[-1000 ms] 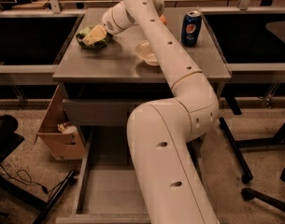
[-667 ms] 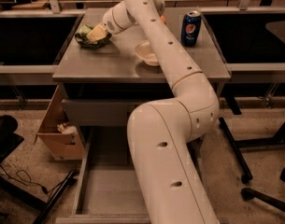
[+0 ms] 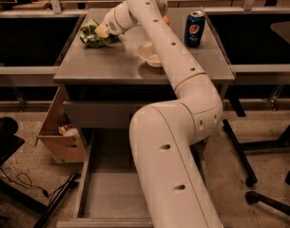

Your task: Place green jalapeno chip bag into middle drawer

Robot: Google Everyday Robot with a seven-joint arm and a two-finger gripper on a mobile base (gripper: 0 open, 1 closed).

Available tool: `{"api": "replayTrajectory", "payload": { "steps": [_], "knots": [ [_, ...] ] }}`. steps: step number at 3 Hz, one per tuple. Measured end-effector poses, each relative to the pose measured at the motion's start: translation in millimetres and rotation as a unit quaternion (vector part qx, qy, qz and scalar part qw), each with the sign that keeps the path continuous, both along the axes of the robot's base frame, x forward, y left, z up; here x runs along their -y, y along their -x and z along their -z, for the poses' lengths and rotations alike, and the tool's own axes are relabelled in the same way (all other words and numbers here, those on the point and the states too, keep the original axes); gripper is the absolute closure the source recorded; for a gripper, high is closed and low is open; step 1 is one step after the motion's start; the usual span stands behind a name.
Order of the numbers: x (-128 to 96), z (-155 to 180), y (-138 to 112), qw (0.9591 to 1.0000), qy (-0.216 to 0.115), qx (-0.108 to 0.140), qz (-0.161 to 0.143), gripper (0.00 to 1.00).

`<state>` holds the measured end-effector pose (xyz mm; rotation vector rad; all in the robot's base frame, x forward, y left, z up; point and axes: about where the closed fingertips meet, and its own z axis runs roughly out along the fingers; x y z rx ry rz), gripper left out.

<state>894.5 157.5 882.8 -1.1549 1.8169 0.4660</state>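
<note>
Pincer (image 3: 102, 31) at the far left corner of the surface (image 3: 111, 65), its tip against the right side of the bag (image 3: 90, 35). Can't tell whether the pincer is apart, together or clamped: the tip is buried in the foil and the wrist covers the rest. Bag is crumpled, green with pale patches, over the far left corner, just inside the left edge. It rests on the surface.

Arm (image 3: 182, 103) runs from the pincer rightward across the far edge, then down over the middle of the surface and off the front edge, with the big lower link filling the foreground.

Bowl (image 3: 148, 54), white, mid-surface, touching or just left of the arm and partly hidden by it. Orange (image 3: 167, 19), only a sliver showing behind the arm near the far edge. Can (image 3: 194, 28), blue, upright, at the far right, well apart from the bag.

Under the front edge, a drawer front (image 3: 97, 114), wide, plain grey. Below it the drawer (image 3: 109, 194) is pulled out toward the camera, with a flat grey floor and low side rails; its right part is hidden by the arm. Bag is not in it.

Box (image 3: 59, 144), cardboard, open, on the floor left of the drawer, with some scraps inside.
</note>
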Motion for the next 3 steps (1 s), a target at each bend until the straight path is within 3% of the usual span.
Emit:
{"api": "replayTrajectory", "payload": {
  "steps": [1, 2, 3],
  "knots": [
    [0, 0, 0, 1.0, 0.0, 0.0, 0.0, 1.0],
    [4, -14, 6, 0.9999, 0.009, 0.009, -0.006, 1.0],
    [22, -59, 23, 0.9984, 0.041, 0.037, -0.006, 1.0]
  ]
}}
